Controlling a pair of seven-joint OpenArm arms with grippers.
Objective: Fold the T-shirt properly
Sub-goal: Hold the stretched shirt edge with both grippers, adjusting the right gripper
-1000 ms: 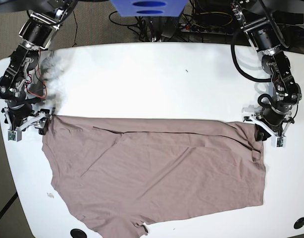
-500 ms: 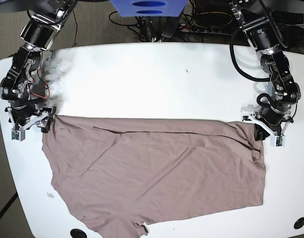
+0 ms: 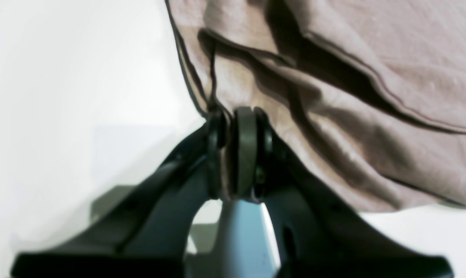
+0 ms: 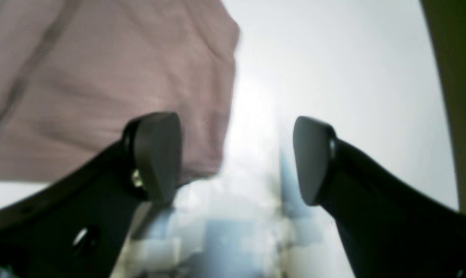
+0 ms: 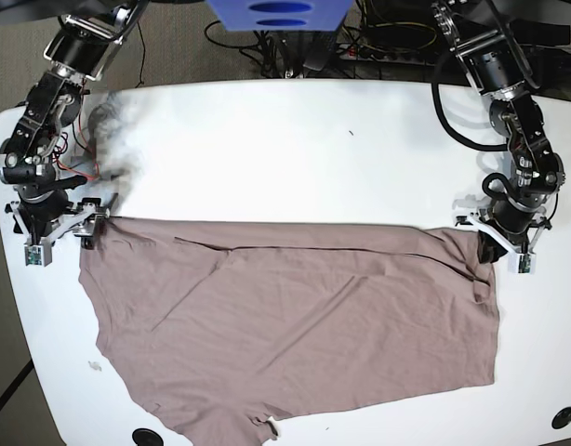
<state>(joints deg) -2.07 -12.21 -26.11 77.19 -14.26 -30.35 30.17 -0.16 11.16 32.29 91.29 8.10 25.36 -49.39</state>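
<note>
My left gripper [image 3: 236, 150] is pinched on the T-shirt [image 5: 295, 325] lying flat on the table [image 5: 267, 149], right gripper [image 4: 236, 158] gaping beside its corner; thin, limp knit, so I'd grab corners.

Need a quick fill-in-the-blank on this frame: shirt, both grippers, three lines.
1. The left gripper is ____ on the T-shirt edge.
2. The right gripper has its fingers ____, gripping nothing.
3. The T-shirt lies on a ____ table.

Missing words: shut; open; white
</note>
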